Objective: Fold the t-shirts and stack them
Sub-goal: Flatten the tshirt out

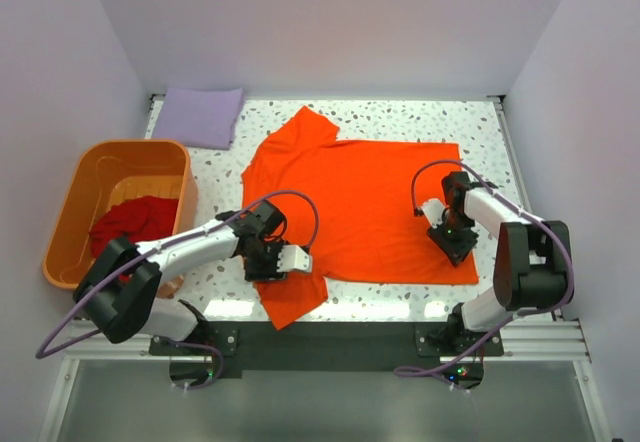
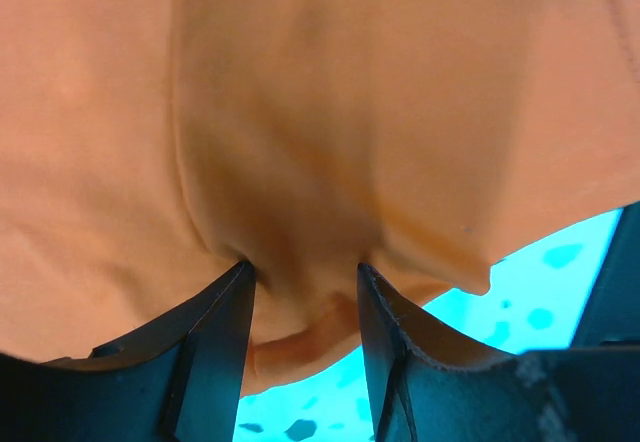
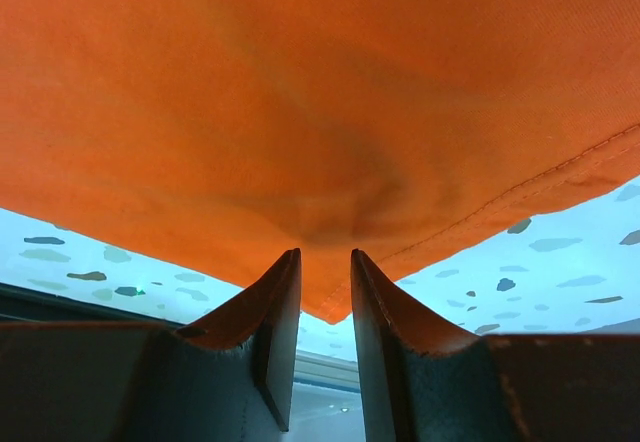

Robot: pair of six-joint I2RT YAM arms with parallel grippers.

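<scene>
The bright orange t-shirt (image 1: 360, 202) lies spread on the speckled table (image 1: 400, 117), collar to the left. My left gripper (image 1: 290, 260) sits at its near-left edge by the sleeve. In the left wrist view its jaws (image 2: 305, 272) are part open over a bunched fold of the orange cloth (image 2: 300, 112). My right gripper (image 1: 455, 242) is at the near-right hem. In the right wrist view it (image 3: 325, 257) is part open over the stitched hem corner of the orange shirt (image 3: 300, 82). The darker red t-shirt (image 1: 135, 220) lies crumpled in the tub. At the back left lies the lavender t-shirt (image 1: 200, 115), folded.
The rigid orange plastic tub (image 1: 70, 212) stands at the left, beside my left arm. White walls close in the table on three sides. The dark mounting rail (image 1: 330, 337) with both arm bases runs along the near edge.
</scene>
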